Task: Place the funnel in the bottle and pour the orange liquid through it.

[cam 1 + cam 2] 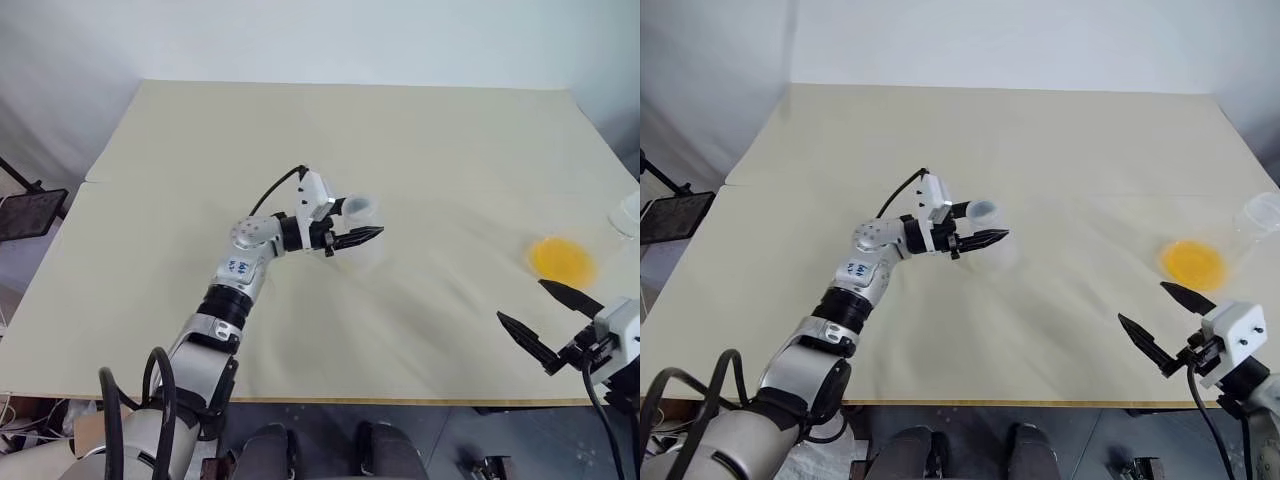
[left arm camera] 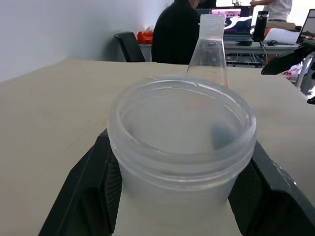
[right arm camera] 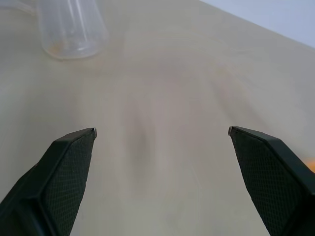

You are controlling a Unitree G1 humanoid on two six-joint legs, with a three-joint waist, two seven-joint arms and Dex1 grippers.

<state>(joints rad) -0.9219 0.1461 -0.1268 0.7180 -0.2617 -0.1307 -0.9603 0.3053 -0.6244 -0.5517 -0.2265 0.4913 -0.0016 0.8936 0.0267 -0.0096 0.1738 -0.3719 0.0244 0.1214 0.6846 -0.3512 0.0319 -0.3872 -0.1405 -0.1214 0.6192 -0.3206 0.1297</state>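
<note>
Nearest, at the lower right of the head view, the right gripper (image 1: pixel 521 301) is hanging with its fingers spread wide and nothing between them. Just above it the orange liquid (image 1: pixel 563 260) is showing as a bright pool through the walls of a larger clear vessel (image 1: pixel 1260 212) on the table (image 1: pixel 300 130) by the right edge.

At the centre of the frame the left gripper (image 1: pixel 372 236) is clamping the bottle by its neck, with a black finger on each side and the round rim facing the wrist camera. Beyond the rim the vessel with the orange liquid is standing upright, its narrow neck rising well behind. A person in dark clothing (image 2: pixel 172 34) is sitting far off past the table.

My reading is that the bottle is being set in place at the centre. To do this well, the base should be turned downward and flat on the table before letting go; the bottle is light and clear, so a sideways nudge could tip it.
</note>
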